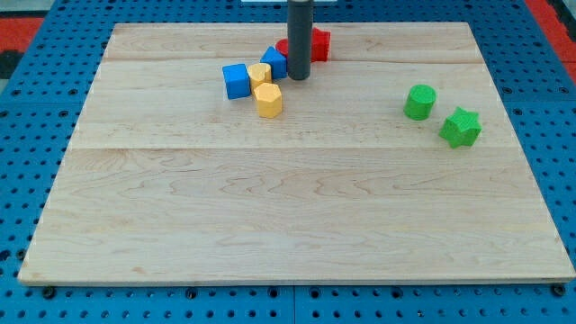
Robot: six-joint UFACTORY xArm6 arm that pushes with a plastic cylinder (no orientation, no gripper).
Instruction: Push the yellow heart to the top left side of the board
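Tip-first, the rod's lower end, my tip (pixel 298 77), sits near the board's top edge, about midway across; it has no jaws to part or close, only a blunt point. It stands just beside a blue block (pixel 274 60), with a red block (pixel 317 42) partly hidden behind the rod. Two yellow blocks lie just left of the tip: a small one (pixel 259 74) squeezed between the blue block and a blue cube (pixel 237 81), and a larger one (pixel 268 100) just below it. Which of the two is the yellow heart cannot be told with confidence; the small one seems likelier. Its lobes, its facing and its long axis cannot be made out at this size. Two green blocks, a cylinder (pixel 419 102) and a star shape (pixel 461 127), sit well apart toward the right edge. The push appears to be only starting: the tip likely needs to work around to the heart's right side, then drive it leftward toward the top left corner without dragging the blue neighbours along.
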